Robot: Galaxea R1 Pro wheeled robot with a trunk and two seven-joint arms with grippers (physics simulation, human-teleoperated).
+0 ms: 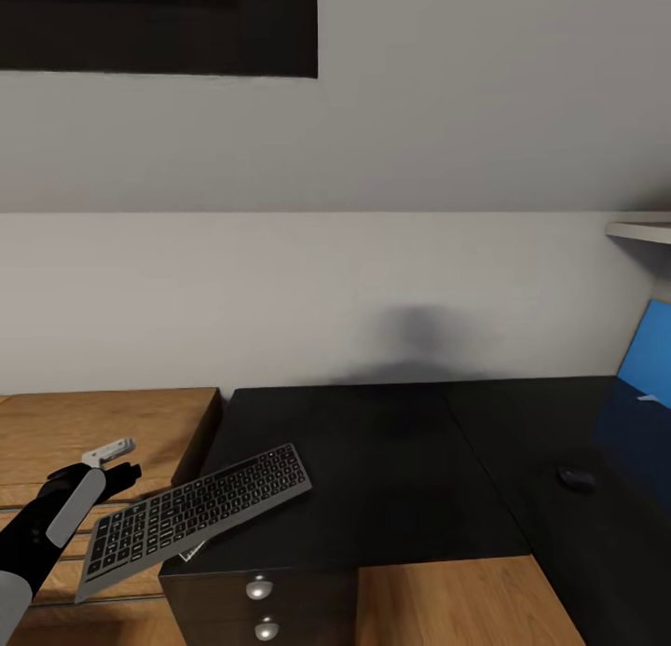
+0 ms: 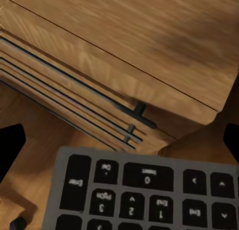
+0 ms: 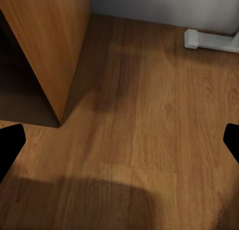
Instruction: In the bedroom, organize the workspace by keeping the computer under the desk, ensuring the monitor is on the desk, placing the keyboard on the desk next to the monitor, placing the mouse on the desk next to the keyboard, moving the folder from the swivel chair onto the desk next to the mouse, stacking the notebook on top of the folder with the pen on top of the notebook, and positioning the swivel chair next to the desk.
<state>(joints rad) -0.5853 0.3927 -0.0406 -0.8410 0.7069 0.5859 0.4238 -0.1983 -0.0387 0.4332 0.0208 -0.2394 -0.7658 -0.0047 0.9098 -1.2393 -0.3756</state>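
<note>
The keyboard [image 1: 196, 515] is lying tilted across the desk [image 1: 391, 469], over its near left corner; one end is resting on the black top, above the drawers with their round silver knobs, and the other end is sticking out past the desk's left edge over the wooden cabinet [image 1: 93, 432]. It is flat and dark grey, with black keys carrying pale markings, and in my left wrist view the number-pad end [image 2: 144, 190] is showing up close. My left gripper [image 1: 112, 469] is sitting at that overhanging end, but I cannot tell whether it is gripping the keyboard or merely beside it. A small dark mouse [image 1: 577, 479] is sitting on the desk, well to the right of the keyboard. My right gripper [image 3: 119, 145] is hanging spread wide above the wooden floor [image 3: 149, 115].
</note>
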